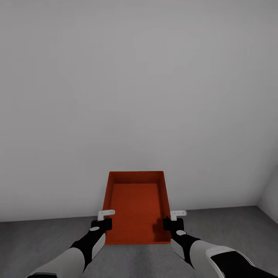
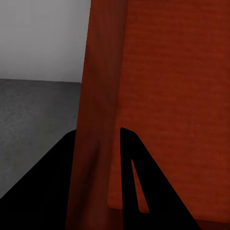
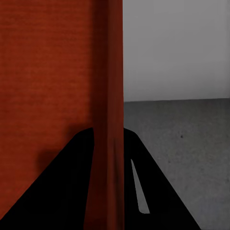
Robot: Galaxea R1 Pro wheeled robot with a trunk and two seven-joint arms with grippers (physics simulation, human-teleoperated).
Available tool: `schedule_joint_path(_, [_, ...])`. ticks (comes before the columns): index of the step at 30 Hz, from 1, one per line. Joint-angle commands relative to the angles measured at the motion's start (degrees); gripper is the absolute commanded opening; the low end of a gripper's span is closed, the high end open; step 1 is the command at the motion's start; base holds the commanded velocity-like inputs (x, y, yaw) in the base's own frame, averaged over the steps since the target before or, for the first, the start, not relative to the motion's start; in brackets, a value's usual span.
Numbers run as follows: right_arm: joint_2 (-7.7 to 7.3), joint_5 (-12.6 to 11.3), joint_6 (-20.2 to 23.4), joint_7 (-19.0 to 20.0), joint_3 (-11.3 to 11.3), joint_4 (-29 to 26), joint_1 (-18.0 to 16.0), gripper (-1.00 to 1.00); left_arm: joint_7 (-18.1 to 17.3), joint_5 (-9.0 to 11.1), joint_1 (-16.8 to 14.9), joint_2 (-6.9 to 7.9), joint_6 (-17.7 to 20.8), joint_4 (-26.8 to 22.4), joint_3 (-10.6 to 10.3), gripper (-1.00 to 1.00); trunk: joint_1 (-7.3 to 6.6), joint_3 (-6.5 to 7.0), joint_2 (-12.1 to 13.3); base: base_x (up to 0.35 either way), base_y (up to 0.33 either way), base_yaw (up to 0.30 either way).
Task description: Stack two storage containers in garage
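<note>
One storage container (image 1: 136, 206), red-orange and without a lid, was held up at about 6 o'clock in the head view, its open side turned toward the camera and nothing inside it. The left end effector (image 1: 102, 219) was clenched on the container's left wall, at about 7 o'clock from its middle; in the left wrist view the two dark fingers (image 2: 132, 179) stood one on each side of that wall (image 2: 98, 120). The right end effector (image 1: 173, 218) gripped the right wall in the same way, at about 5 o'clock, and the right wrist view showed the wall (image 3: 109, 120) between its fingers (image 3: 139, 177). Under the container lay the dark grey, rough floor (image 1: 46, 239), and behind it, from 9 to 3 o'clock, rose a plain pale grey wall (image 1: 139, 85), so the robot was probably already in the garage. I judge that the carrying of this container was almost finished, but it was not yet set down on the floor. Counted: one container, two end effectors, two arms. The second container was therefore still to be handled, and the stacking remained to do.
</note>
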Motion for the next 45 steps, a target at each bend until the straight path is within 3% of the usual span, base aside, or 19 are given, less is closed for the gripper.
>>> schedule_joint_path(1, [0.06, 1.8, -0.1, 0.7, -2.3, -2.8, -0.1, -1.0, 0.5, 0.3, 0.0, 0.77, -0.1, 0.1, 0.1, -1.0, 0.02, -0.2, -0.1, 0.0, 0.0, 0.0])
schedule_joint_path(45, [0.1, 1.8, 0.0, 0.7, -2.3, -2.8, -0.1, -1.0, 0.5, 0.4, 0.0, 0.78, -0.1, 0.2, 0.0, -1.0, 0.02, -4.06, -0.1, 0.0, 0.0, 0.039])
